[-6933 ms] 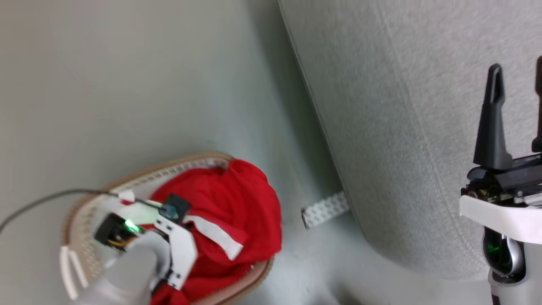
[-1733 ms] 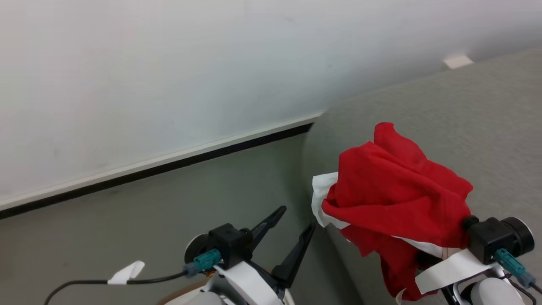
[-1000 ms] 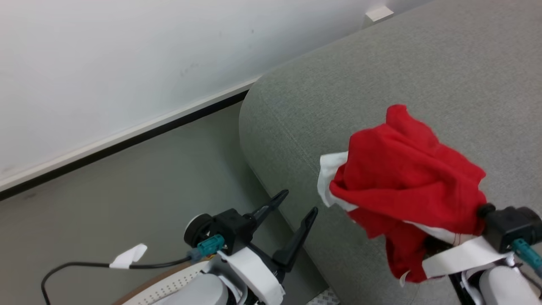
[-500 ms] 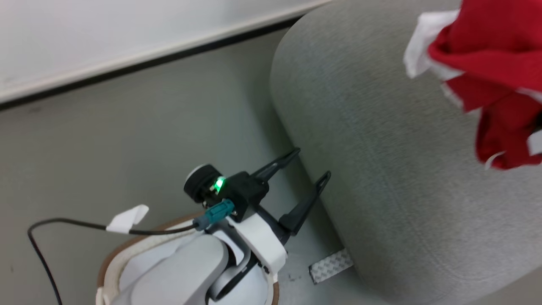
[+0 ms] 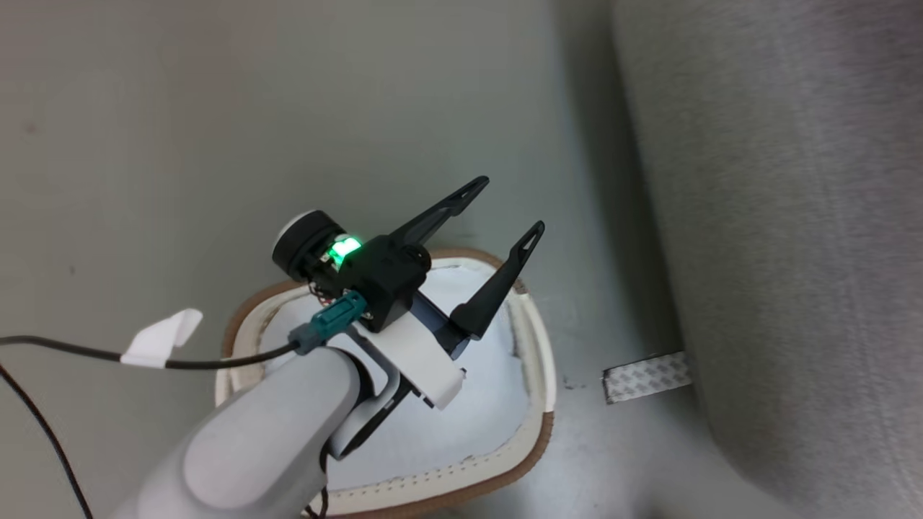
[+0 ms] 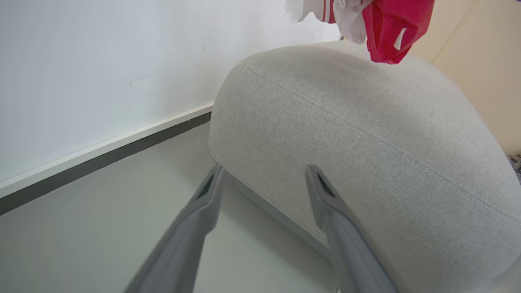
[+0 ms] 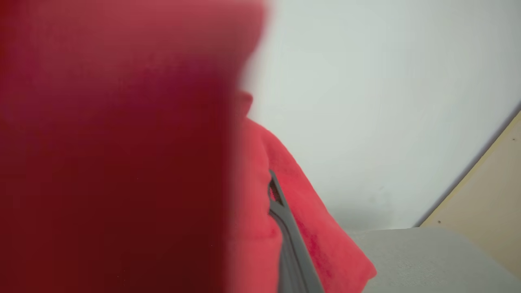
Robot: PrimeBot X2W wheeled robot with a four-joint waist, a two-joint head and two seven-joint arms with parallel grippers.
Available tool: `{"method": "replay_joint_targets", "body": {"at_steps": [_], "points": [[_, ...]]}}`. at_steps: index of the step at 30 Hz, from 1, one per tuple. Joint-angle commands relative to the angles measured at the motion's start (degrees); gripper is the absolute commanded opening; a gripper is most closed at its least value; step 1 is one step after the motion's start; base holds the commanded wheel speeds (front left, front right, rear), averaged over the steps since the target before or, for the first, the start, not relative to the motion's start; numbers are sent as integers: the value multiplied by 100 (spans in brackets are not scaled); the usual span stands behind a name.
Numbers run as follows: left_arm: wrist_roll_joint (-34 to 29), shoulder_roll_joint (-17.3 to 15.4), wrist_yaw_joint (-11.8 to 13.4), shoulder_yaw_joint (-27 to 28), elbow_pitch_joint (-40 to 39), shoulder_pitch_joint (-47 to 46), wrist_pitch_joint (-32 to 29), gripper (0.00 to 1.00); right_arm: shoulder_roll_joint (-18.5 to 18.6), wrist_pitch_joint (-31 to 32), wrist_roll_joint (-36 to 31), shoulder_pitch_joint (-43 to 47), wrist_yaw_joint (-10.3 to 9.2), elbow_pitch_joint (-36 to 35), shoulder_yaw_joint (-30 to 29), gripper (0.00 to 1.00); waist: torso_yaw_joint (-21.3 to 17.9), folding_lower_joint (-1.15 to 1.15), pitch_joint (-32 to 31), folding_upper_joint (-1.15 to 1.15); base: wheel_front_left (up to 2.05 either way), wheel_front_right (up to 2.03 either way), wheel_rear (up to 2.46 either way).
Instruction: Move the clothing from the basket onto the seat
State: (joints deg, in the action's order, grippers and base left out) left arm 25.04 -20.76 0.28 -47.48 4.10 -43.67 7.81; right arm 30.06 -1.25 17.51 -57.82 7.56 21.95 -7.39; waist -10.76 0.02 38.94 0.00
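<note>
The right pincer pinches the red garment, which hangs over the top of the grey sofa seat, away from the white basket. The left pincer is spread and empty above the basket. Lower the garment until its free end rests on the seat, well inside the rounded edge, then release; releasing near the edge risks a slide to the floor.
</note>
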Motion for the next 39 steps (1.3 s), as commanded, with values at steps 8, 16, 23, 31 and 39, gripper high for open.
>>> {"method": "replay_joint_targets", "body": {"at_steps": [8, 16, 23, 31, 39], "points": [[-43, 40, 1, 34, 95, -201, 176, 100, 332, 593, -24, -42, -14, 1621, 421, 0, 548, -2, 446, 0, 0, 0, 0], [94, 56, 51, 46, 361, -21, 308, 100, 323, 1007, 317, -6, -14, 2200, 987, 100, 414, -2, -17, 0, 0, 0, 0], [306, 104, 119, 99, 626, 331, 487, 100, 369, 933, 400, 275, -14, 2180, 1611, 100, 229, -2, -1000, 0, 0, 0, 0], [613, -41, 363, 379, 705, 995, 646, 100, 803, 941, 964, 997, -14, 1274, 2428, 100, 195, -2, -2252, 0, 0, 0, 0], [1033, -230, 667, 975, 435, 1687, 721, 100, 898, 537, 1322, 1775, -14, 230, 2380, 100, 368, -2, -3222, 0, 0, 0, 0]]}}
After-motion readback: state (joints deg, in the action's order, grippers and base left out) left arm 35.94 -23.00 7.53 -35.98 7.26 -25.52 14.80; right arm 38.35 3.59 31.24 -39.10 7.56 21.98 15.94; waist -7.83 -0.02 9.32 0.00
